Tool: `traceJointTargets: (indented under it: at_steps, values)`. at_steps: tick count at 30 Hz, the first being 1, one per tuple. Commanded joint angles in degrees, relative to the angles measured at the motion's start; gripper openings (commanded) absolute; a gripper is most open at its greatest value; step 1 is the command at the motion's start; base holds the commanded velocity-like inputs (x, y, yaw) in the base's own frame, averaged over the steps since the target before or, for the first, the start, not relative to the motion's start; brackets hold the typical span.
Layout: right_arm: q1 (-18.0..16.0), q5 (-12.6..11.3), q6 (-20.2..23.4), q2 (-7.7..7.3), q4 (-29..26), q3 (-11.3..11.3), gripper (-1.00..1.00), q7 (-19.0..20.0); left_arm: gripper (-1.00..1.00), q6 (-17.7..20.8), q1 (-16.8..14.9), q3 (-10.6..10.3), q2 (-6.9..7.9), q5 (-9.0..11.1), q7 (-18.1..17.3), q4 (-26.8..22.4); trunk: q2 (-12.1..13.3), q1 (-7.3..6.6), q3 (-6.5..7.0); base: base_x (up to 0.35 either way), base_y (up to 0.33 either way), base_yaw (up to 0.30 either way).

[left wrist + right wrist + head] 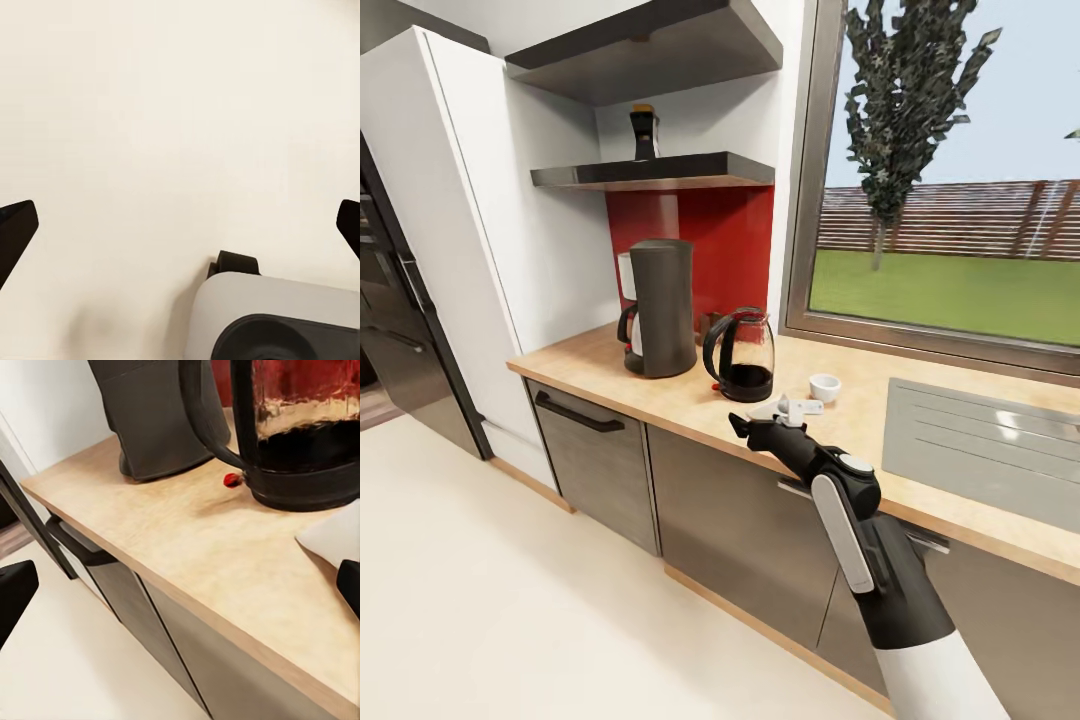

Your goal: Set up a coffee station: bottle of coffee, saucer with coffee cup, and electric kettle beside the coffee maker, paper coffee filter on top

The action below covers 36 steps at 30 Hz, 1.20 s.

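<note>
On the pale wooden kitchen countertop [660, 385] the tall dark grey coffee maker [661, 308] stands near the left end, in front of the red splashback [700, 250]. Just beside it, at about its four o'clock, sits the glass electric kettle with a black handle and base [741, 355], apart from it by a narrow gap; the right wrist view shows the same two close together, kettle [300, 431] and coffee maker [154, 416], with a small red switch at the kettle's foot. At the kettle's three o'clock, a little way off, stands the small white coffee cup [824, 386] on the bare counter. Between cup and kettle, nearer the counter's front edge, lies a flat white piece [785, 408]; whether it is the saucer or the paper filter I cannot tell.

The dark bottle of coffee with a yellowish cap [645, 132] is upright on the lower dark wall shelf [660, 172], at twelve o'clock above the coffee maker.

The right gripper [758, 428] reaches over the counter's front edge beside that white piece, at about six o'clock from the kettle. Its black fingers [15, 589] sit wide apart with nothing between them. The left gripper [180, 217] hangs over the cream floor [165, 105], its fingers [16, 225] also spread wide and holding nothing, with the robot's grey base [277, 319] below.

A stainless sink [985, 440] lies under the window at the counter's right.
</note>
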Motion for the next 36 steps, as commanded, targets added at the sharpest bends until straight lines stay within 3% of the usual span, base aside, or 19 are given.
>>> traceJointTargets:
  at_steps: [1, 10, 20, 26, 36]
  values:
    - [0.0, -0.1, 0.3, 0.03, 0.0, -0.1, 1.00, 0.0, 1.00, -0.1, 0.0, 0.2, -0.01, -0.1, 0.0, -0.1, 0.0, 0.00, -0.05, 0.000, 0.000, 0.000]
    - [0.1, 0.1, -0.2, -0.28, 0.3, -0.2, 1.00, 0.0, 1.00, 0.0, 0.0, 0.2, 0.00, -0.1, 0.1, -0.1, 0.0, 0.00, -0.05, 0.039, 0.000, -0.011]
    - [0.2, 0.1, -0.3, -0.30, 0.8, -0.3, 1.00, -0.1, 1.00, 0.0, 0.0, 0.2, -0.09, -0.1, 0.1, -0.1, 0.0, 0.00, -0.05, 0.086, 0.000, -0.266]
    - [0.2, 0.1, -0.3, -0.30, 0.9, -0.2, 1.00, 0.0, 1.00, 0.0, 0.0, 0.2, -0.09, 0.0, 0.2, 0.0, 0.0, 0.00, -0.05, 0.058, 0.032, -0.070]
    - [0.4, 0.1, -0.4, -0.33, 5.4, -0.3, 1.00, 0.0, 1.00, 0.0, 0.0, 0.1, -0.09, -0.1, 0.2, -0.1, 0.0, 0.00, -0.05, 0.137, 0.073, -0.002]
